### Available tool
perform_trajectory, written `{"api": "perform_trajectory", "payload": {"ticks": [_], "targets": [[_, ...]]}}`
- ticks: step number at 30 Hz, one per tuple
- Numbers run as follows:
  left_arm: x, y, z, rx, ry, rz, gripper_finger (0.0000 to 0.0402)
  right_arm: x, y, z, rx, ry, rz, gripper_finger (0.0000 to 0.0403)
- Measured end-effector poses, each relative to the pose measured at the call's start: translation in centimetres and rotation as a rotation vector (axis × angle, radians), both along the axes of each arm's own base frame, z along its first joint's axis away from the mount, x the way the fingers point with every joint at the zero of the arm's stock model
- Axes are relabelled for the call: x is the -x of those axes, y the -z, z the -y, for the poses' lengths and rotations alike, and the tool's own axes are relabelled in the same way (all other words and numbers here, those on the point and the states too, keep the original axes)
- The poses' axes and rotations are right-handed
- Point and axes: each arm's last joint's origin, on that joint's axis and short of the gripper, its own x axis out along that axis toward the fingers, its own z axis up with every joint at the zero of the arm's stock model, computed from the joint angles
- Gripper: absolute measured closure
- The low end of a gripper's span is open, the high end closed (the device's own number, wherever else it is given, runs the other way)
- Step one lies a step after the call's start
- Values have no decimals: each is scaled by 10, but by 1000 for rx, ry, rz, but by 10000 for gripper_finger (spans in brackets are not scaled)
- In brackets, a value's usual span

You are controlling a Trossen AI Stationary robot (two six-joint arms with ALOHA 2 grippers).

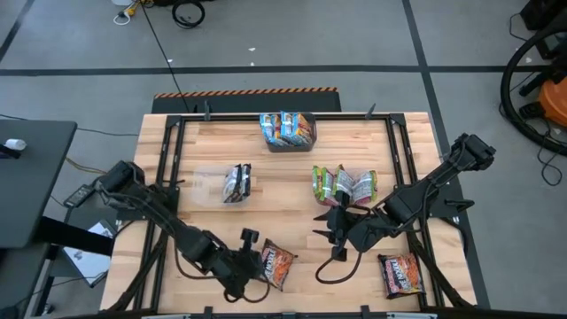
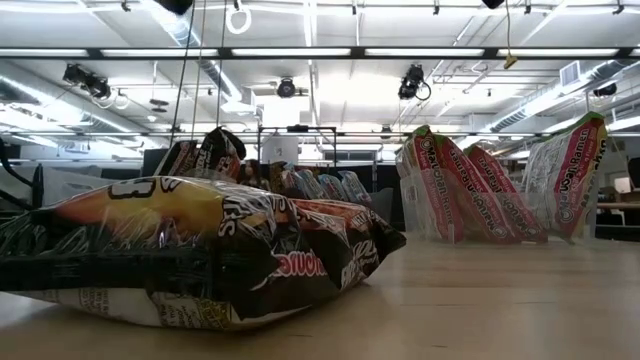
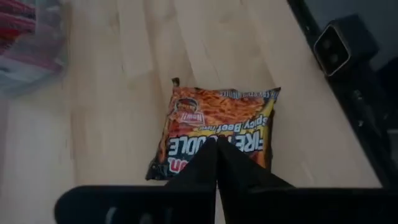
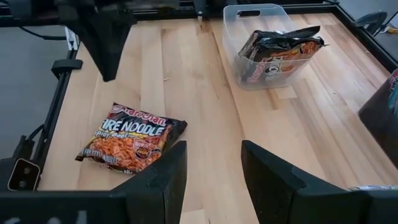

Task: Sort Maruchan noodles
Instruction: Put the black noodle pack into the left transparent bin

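One maroon-black and orange Maruchan packet (image 1: 276,264) (image 3: 214,121) (image 4: 132,144) lies flat near the table's near edge and fills the low view's foreground (image 2: 200,250). My left gripper (image 1: 257,259) (image 3: 216,149) is shut and hovers over that packet's left edge. The right wrist view shows it (image 4: 107,62) raised off the wood. My right gripper (image 1: 332,241) (image 4: 211,168) is open and stands to the packet's right, over bare table, with nothing between its fingers. A second dark packet (image 1: 400,273) lies flat near the near right corner.
A dark bin (image 1: 288,133) at the far middle holds blue-labelled packets. A clear tub (image 1: 235,183) (image 4: 267,50) holds dark packets, and another clear tub (image 1: 345,186) (image 2: 470,190) holds green-labelled ones. A black frame (image 1: 168,177) borders the tabletop. Bare wood lies between the tubs and the near edge.
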Motion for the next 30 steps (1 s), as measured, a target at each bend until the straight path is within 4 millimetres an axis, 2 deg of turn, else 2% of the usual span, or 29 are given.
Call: {"api": "perform_trajectory", "payload": {"ticks": [2, 5, 12, 16, 20, 24, 27, 30], "targets": [[1, 4, 2, -20, 13, -15, 386, 0, 0, 0, 3, 1, -3, 245], [-3, 14, 9, -3, 41, -27, 352, 1, 2, 1, 1, 11, -18, 245], [-26, 57, 28, -43, 155, 2, 239, 3, 3, 2, -54, 49, -30, 245], [-32, 76, 34, -66, 204, 2, 207, 3, 4, 1, -79, 23, -56, 245], [-33, 88, 35, -52, 174, -35, 215, 5, 6, 1, -115, 35, -79, 245], [-34, 91, 33, -28, 131, -46, 246, 5, 6, 1, -123, 38, -87, 245], [-34, 92, 33, -33, 132, -46, 286, 5, 6, 1, -126, 34, -90, 245], [-34, 92, 33, -39, 130, -52, 346, 5, 6, 1, -126, 33, -90, 245]]}}
